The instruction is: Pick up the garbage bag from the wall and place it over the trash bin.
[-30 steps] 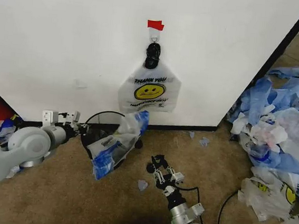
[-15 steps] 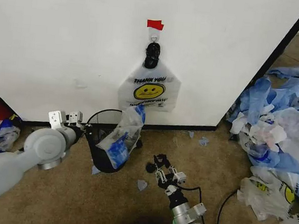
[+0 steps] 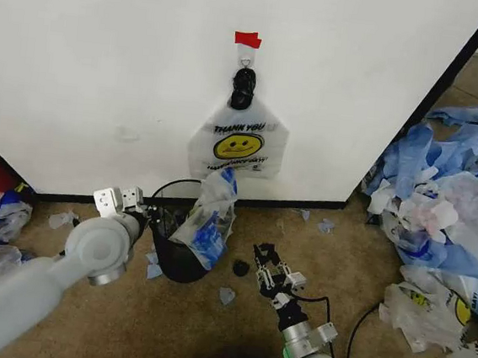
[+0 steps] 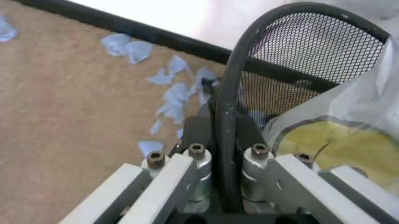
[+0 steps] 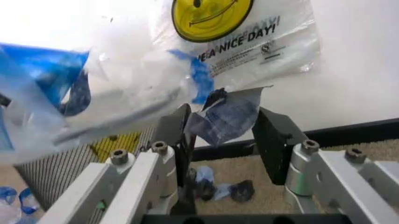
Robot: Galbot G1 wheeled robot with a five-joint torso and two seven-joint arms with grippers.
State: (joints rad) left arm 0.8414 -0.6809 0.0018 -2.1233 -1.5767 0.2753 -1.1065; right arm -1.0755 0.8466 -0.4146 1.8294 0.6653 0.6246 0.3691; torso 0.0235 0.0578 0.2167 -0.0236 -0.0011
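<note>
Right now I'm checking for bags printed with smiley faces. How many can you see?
3 clearly: one garbage bag hanging on the wall under red tape, one in the trash bin, and one in the bag pile on the right. Others may be hidden there.

"THANK YOU", "…A NICE DAY!" on the garbage bag [image 3: 238,146]

Head camera looks down from afar; both wrist cameras sit close, apparently sharing the trash bin [image 3: 177,253].
</note>
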